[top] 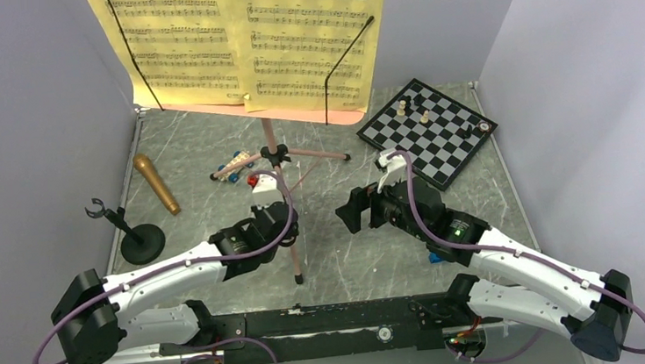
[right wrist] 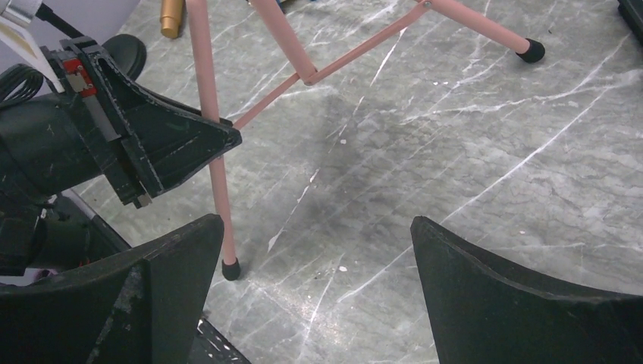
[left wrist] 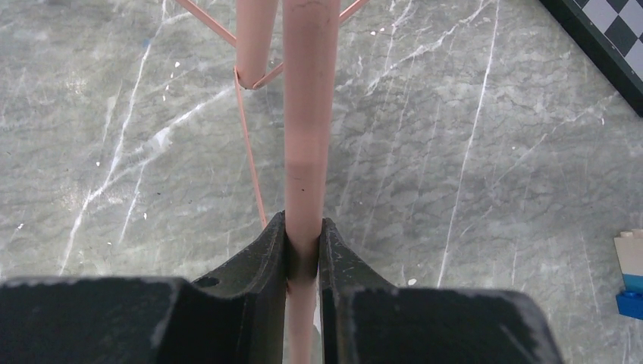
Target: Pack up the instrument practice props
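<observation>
The pink tripod music stand stands mid-table with yellow sheet-music pages spread on its desk. My left gripper is shut on the stand's near leg, which the left wrist view shows clamped between both fingers. The right wrist view shows that same grip, with the leg's black foot on the table. Right of the leg, my right gripper is open and holds nothing. The gold-brown microphone lies at the left. The black round-based mic stand is upright beside it.
A black-and-white chessboard with a few pieces lies at the back right. A small toy brick car sits left of the stand's hub. A blue brick lies by the right arm. Grey walls close in the left, back and right sides.
</observation>
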Robot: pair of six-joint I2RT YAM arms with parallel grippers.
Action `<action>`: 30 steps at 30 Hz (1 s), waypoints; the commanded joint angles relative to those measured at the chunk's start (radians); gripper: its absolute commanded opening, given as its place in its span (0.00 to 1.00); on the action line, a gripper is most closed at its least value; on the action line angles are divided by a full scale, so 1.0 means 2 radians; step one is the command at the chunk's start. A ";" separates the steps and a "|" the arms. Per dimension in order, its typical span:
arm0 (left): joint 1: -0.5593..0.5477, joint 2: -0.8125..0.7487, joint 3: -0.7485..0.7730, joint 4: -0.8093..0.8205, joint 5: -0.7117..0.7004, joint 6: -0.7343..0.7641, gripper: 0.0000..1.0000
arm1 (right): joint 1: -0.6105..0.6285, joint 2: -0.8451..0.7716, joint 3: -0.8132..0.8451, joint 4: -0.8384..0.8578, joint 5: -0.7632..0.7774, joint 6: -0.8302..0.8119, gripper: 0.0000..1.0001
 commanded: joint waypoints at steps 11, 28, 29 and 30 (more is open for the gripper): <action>-0.026 0.081 0.056 0.009 0.059 -0.011 0.00 | -0.002 0.003 0.016 -0.008 0.020 -0.016 1.00; -0.027 -0.073 0.021 -0.001 -0.010 0.032 0.76 | -0.085 -0.055 0.094 -0.075 0.102 -0.016 1.00; -0.026 -0.081 0.025 -0.006 -0.016 0.035 0.86 | -0.099 -0.061 0.099 -0.077 0.097 -0.013 1.00; -0.026 -0.087 0.032 -0.011 -0.020 0.040 0.94 | -0.111 -0.066 0.107 -0.081 0.092 -0.011 1.00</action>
